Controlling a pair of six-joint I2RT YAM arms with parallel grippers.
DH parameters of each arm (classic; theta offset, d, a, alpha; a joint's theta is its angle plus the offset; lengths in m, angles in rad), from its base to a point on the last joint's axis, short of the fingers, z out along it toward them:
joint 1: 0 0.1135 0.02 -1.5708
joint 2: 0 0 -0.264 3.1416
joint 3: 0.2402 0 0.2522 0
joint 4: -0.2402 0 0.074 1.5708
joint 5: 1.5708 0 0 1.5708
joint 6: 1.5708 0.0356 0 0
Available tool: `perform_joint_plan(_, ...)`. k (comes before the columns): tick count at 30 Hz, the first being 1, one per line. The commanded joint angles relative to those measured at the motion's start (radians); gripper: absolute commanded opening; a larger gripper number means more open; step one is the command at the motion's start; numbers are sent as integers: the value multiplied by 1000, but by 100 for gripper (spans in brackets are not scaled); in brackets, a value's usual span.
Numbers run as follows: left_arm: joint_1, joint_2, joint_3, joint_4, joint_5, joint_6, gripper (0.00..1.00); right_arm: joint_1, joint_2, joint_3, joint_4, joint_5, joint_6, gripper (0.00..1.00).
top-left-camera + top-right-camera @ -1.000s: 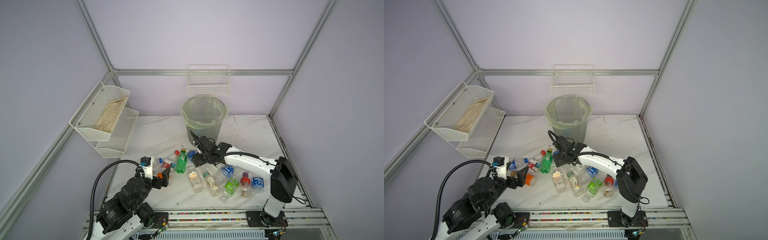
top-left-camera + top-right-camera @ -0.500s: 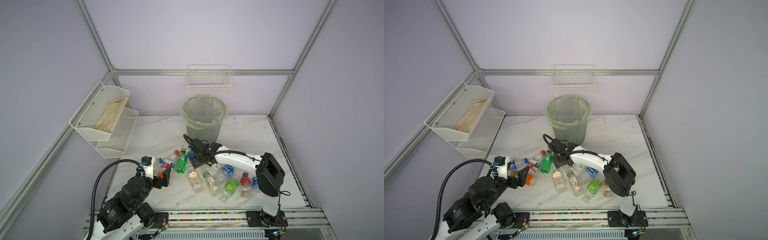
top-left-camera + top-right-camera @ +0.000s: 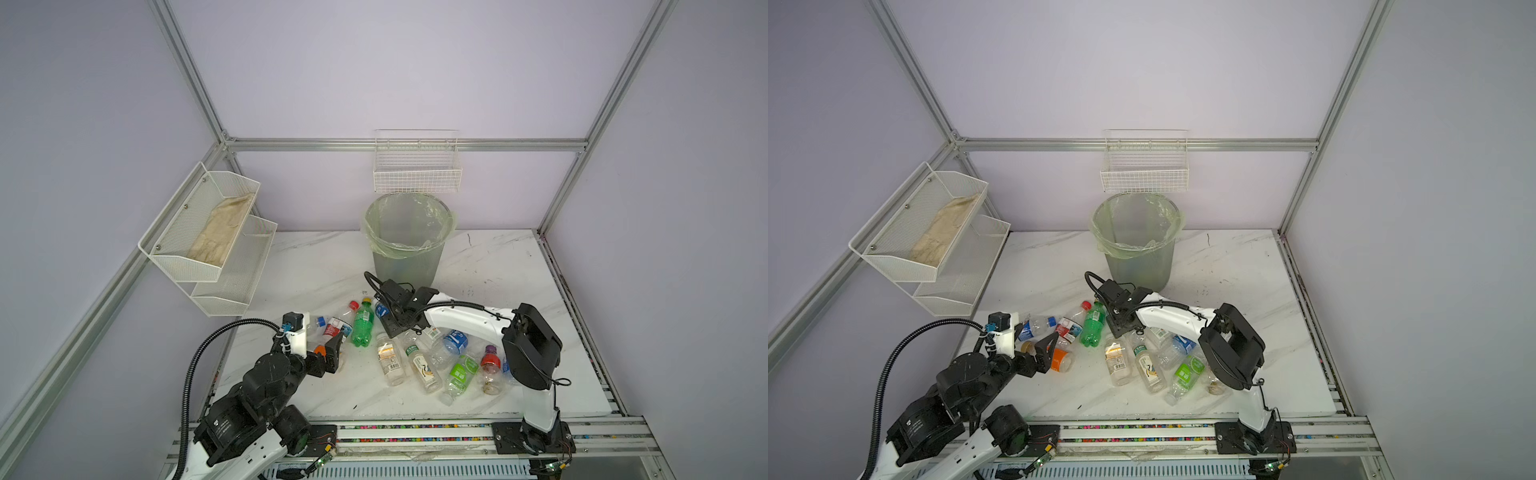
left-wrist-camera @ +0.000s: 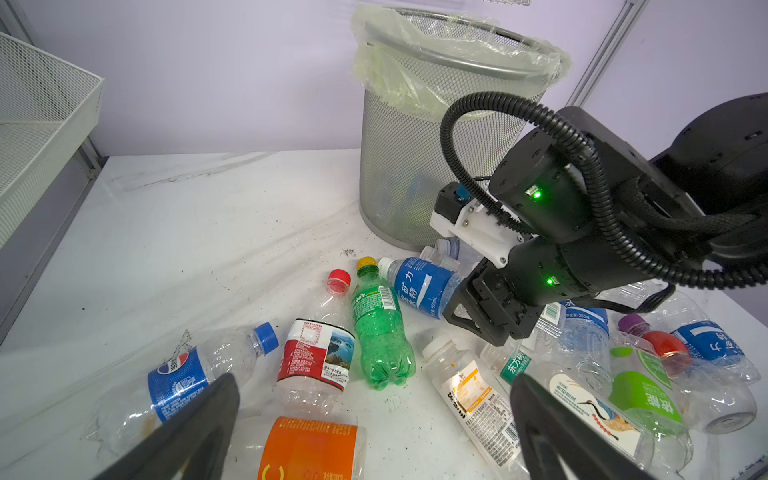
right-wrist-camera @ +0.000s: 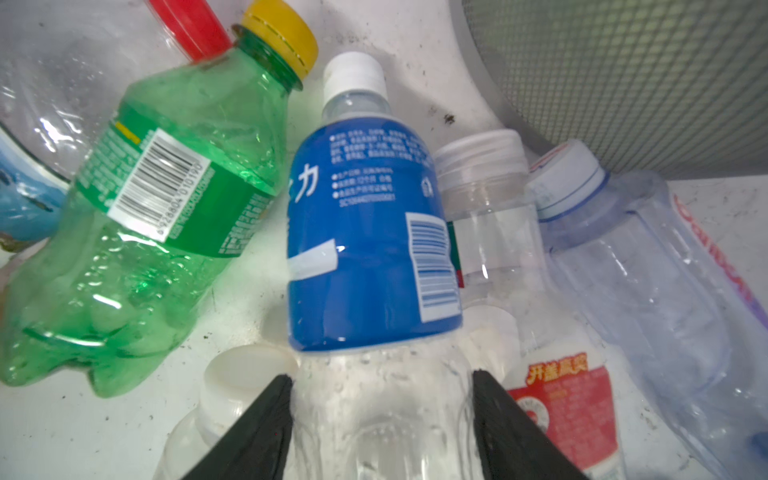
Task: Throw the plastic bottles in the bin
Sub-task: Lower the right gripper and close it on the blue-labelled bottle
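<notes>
Several plastic bottles lie in a heap on the marble table in front of the bin (image 3: 405, 266) (image 3: 1138, 266) (image 4: 415, 166), a grey mesh wastebasket with a pale green bag. My right gripper (image 3: 392, 322) (image 3: 1121, 322) (image 5: 381, 376) is down among them. Its two black fingers press on both sides of the clear lower body of a blue-label bottle (image 5: 365, 232) (image 4: 419, 286) with a white cap. A green bottle (image 3: 363, 324) (image 5: 158, 232) lies right beside it. My left gripper (image 3: 334, 349) (image 4: 374, 380) hangs open over an orange-label bottle (image 4: 311, 449) (image 3: 1061, 359), holding nothing.
A white mesh two-tier shelf (image 3: 208, 241) holding a beige cloth hangs on the left wall. A white wire basket (image 3: 417, 174) hangs on the back wall above the bin. Bare marble (image 3: 498, 266) lies right of the bin. The right arm's elbow (image 3: 532, 353) stands over the rightmost bottles.
My right gripper has come down onto the bottle heap, and its jaws have narrowed onto the blue-label bottle. The left arm has not moved.
</notes>
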Motion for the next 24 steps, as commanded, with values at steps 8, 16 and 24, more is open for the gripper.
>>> perform_joint_plan(8,-5,-2,-4,34,3,-2,100,11,9,12,-34,24,-6,49)
perform_joint_plan(16,-5,0,-5,34,1,-4,100,19,-32,22,-44,39,-3,42)
perform_joint_plan(24,-6,0,-4,34,2,-4,100,21,-69,28,-47,38,1,40)
